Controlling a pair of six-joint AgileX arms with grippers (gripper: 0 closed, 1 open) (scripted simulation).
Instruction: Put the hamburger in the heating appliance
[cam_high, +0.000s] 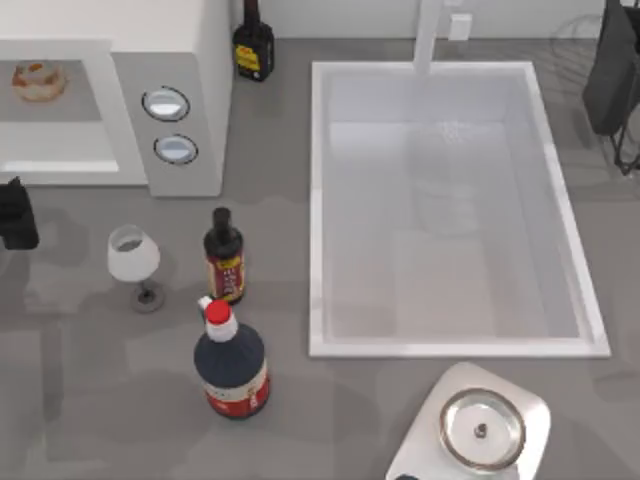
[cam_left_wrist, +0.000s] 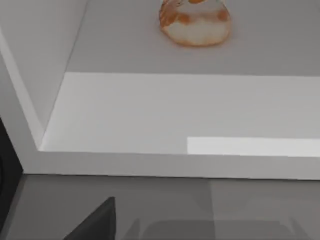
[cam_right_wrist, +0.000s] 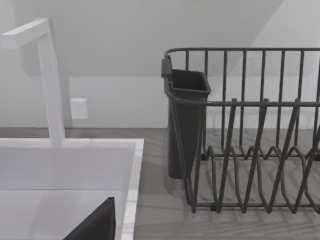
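The hamburger (cam_high: 38, 80), a small tan bun with orange patches, lies on the grey floor of the heating appliance (cam_high: 205, 50), a white microwave at the table's back left. In the left wrist view the hamburger (cam_left_wrist: 195, 22) rests deep inside, beyond the white front sill of the heating appliance (cam_left_wrist: 150, 115). My left gripper (cam_high: 15, 215) hovers in front of the cavity at the table's left edge, open and holding nothing, clear of the bun. One dark finger (cam_left_wrist: 95, 225) shows low in its wrist view. My right gripper (cam_high: 612, 70) is parked at the back right, open.
A white sink (cam_high: 320, 200) fills the middle. A wine glass (cam_high: 133, 258), a small dark bottle (cam_high: 224, 258) and a larger red-capped bottle (cam_high: 230, 365) stand in front of the microwave. Another dark bottle (cam_high: 254, 45) stands behind. A scale (cam_high: 482, 428) sits front right, with a dish rack (cam_right_wrist: 250, 145) at the back right.
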